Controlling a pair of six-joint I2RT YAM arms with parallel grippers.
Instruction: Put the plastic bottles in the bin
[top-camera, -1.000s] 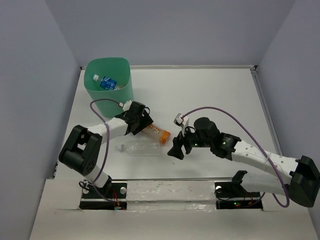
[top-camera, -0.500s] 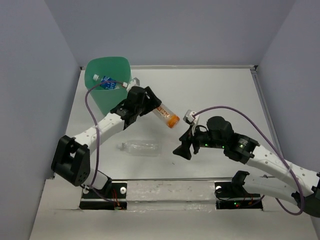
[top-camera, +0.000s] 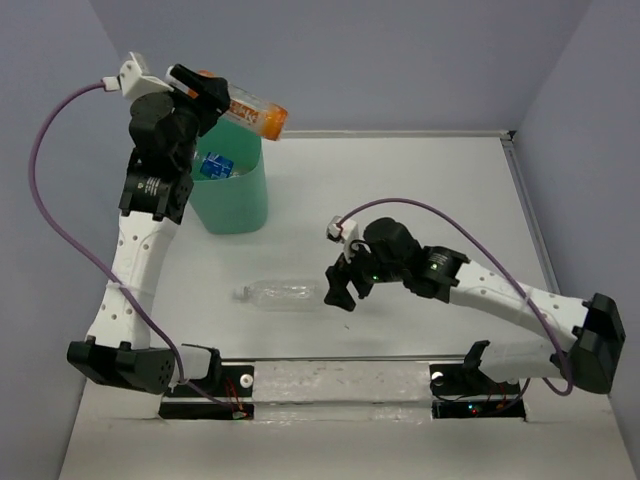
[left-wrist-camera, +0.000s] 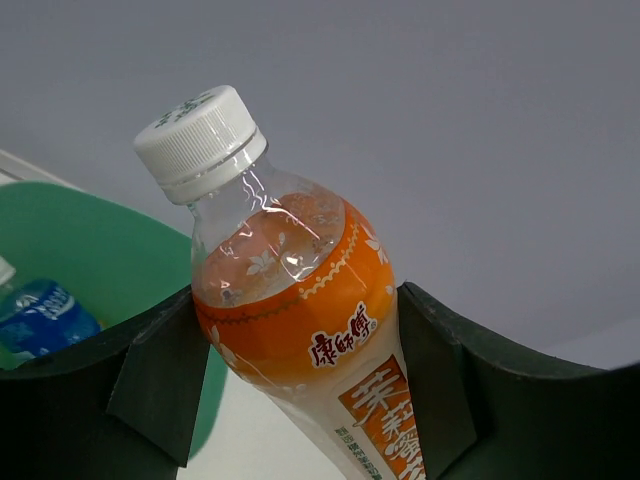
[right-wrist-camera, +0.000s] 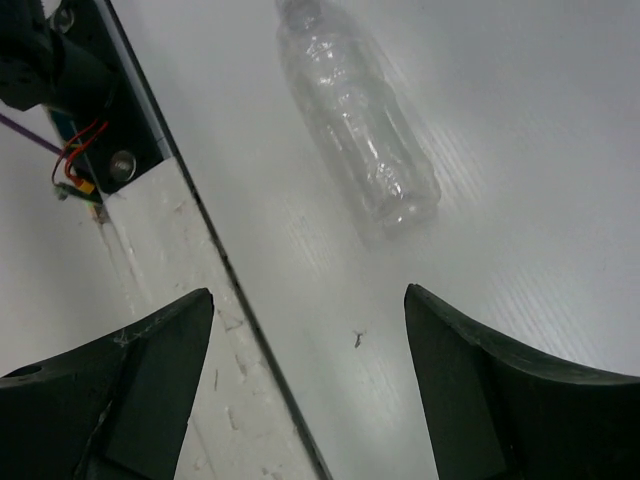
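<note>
My left gripper (top-camera: 207, 92) is raised high and shut on an orange-labelled plastic bottle (top-camera: 252, 108), which lies tilted over the far side of the mint-green bin (top-camera: 235, 200). The left wrist view shows the jaws clamped on both sides of the orange bottle (left-wrist-camera: 290, 300), white cap up, with the bin (left-wrist-camera: 70, 240) below. A blue-labelled bottle (top-camera: 212, 166) lies inside the bin. A clear bottle (top-camera: 281, 293) lies on its side on the table. My right gripper (top-camera: 339, 287) hovers open just right of it, and the clear bottle (right-wrist-camera: 355, 120) lies ahead of the empty jaws.
The table's near edge and metal rail (right-wrist-camera: 200, 250) run just under the right gripper's left finger (right-wrist-camera: 140, 380). An arm base with red wires (right-wrist-camera: 70, 100) sits beyond the rail. Grey walls enclose the white table (top-camera: 420, 190).
The left arm has lifted the orange bottle from the table up above the bin. The right gripper is still near the clear bottle, which has stayed put.
</note>
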